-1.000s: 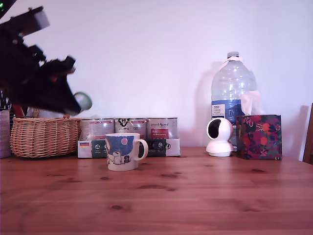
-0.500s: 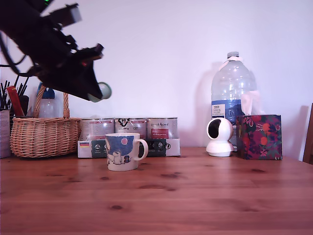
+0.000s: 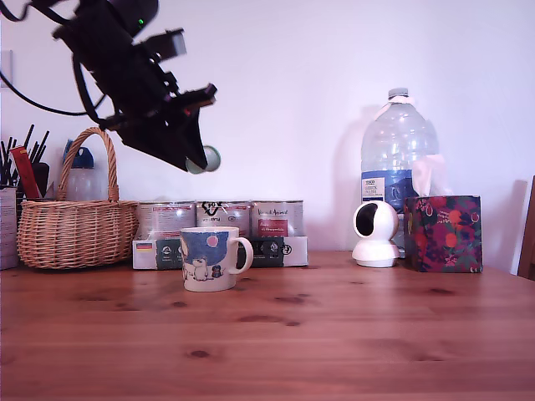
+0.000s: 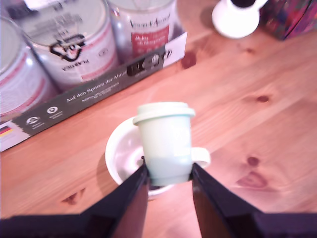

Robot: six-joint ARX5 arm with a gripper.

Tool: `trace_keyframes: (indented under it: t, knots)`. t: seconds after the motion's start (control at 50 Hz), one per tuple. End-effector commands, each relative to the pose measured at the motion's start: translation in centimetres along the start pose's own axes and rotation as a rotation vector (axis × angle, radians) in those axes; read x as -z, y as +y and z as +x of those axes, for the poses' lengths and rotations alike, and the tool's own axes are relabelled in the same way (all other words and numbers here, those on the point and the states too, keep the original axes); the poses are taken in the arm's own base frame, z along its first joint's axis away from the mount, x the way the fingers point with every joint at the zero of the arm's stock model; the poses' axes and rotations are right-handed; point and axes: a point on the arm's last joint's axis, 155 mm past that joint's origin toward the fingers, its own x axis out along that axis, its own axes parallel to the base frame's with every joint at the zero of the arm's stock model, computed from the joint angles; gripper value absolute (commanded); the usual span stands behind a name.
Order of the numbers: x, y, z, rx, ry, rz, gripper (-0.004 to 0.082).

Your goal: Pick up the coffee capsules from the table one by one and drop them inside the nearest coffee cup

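Note:
A pale grey-green coffee capsule [image 4: 165, 144] is held between the black fingers of my gripper [image 4: 167, 176], rimmed end pointing away from the wrist. In the exterior view the gripper [image 3: 199, 161] hangs in the air with the capsule [image 3: 209, 159] showing at its tip, a good way above the white coffee cup [image 3: 211, 258] with the blue night scene. Seen from the wrist, the cup's open white mouth [image 4: 120, 153] lies right beneath the capsule, its handle [image 4: 200, 157] poking out to one side. The cup stands on the reddish-brown table [image 3: 334, 334].
Three silver tins [image 3: 222, 219] in a cardboard tray stand just behind the cup. A wicker basket [image 3: 75, 225] is at the exterior view's left. A white camera [image 3: 374, 234], a water bottle [image 3: 398, 163] and a patterned box [image 3: 443, 234] stand at its right.
The arm has swung from the exterior view's left towards the right and risen, carrying the capsule from beside the basket to above the cup.

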Motion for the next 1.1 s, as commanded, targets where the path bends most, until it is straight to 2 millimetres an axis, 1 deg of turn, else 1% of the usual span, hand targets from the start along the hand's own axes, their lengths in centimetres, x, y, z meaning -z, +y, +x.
trace_keyframes:
  t: [0.0, 0.24, 0.32, 0.5, 0.7, 1.08]
  knots:
    - [-0.1, 0.3, 1.0, -0.001, 0.02, 0.001, 0.0163]
    - [-0.3, 1.2, 3.2, -0.005, 0.093, -0.009, 0.0163]
    - [0.1, 1.6, 4.1, -0.008, 0.12, -0.015, 0.0163]
    - [1.6, 2.2, 5.3, -0.01, 0.184, -0.023, 0.0163]
    - [2.6, 2.6, 5.4, -0.014, 0.218, -0.036, 0.0163]
    - [3.3, 2.6, 5.2, -0.014, 0.245, -0.041, 0.0163]
